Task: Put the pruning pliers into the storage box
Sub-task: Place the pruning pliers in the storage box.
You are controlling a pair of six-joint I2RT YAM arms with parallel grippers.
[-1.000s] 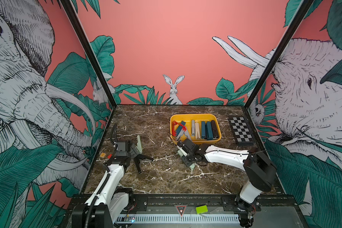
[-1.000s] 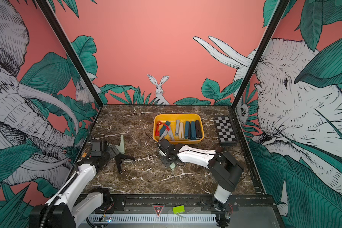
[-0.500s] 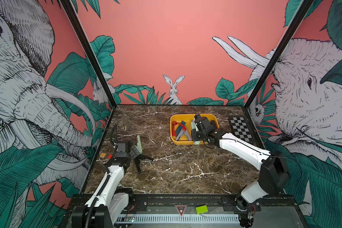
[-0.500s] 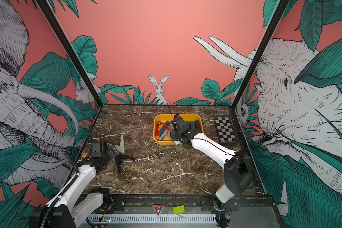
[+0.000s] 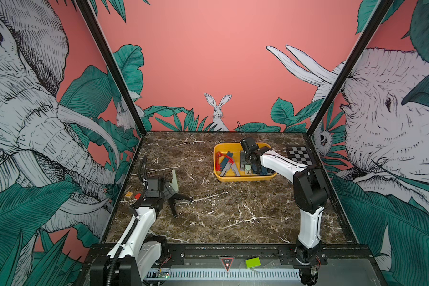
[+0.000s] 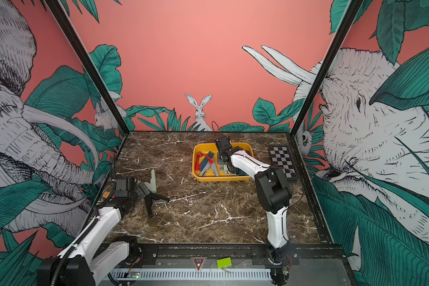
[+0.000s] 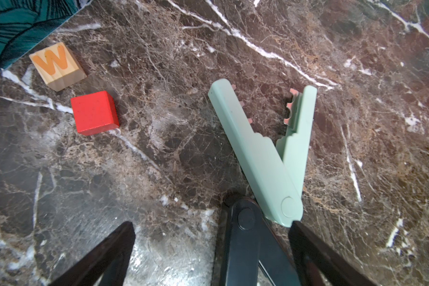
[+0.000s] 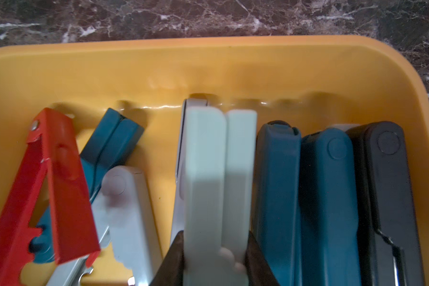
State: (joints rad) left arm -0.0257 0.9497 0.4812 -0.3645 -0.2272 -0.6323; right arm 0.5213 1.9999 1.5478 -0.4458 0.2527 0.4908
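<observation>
— Reaching where, the right arm?

— Up from its base at the near right edge of the marble table (image 5: pixel 221 215), bent at a dark elbow. From there the white forearm stretches away and leftward, with the wrist tipped down into the storage box (image 5: pixel 243 178). The right gripper (image 8: pixel 216 252) is clamped on a mint pliers (image 8: pixel 208 173), folded straight, with a dark finger (image 8: pixel 171 262) on each side.

— Is that tool inside the box?

— It sits within the yellow rim, between a grey pliers (image 8: pixel 131 210) and a teal pliers (image 8: pixel 275 185). Whether it touches the floor, I cannot tell. A red pliers (image 8: pixel 60 185) lies at one end of the box and a black folded pliers (image 8: pixel 386 198) at the other, against the wall.

— And the left arm?

— Low, its forearm stretched forward along the left wall. The left gripper (image 7: pixel 211 224) has its jaws spread wide and holds nothing. It hangs over the hinge of a black pliers (image 7: pixel 245 235) lying on the marble. A second mint pliers (image 7: pixel 265 158), opened in a V, lies with its hinge just beside that one.

— What about the edges?

— A wooden block (image 7: pixel 56 65) with an orange W and a red block (image 7: pixel 94 112) sit near the left edge, apart from the tools. Bare marble stretches between the left gripper and the box. A chequered board (image 5: pixel 299 157) lies just beside the box, by the right wall.
</observation>
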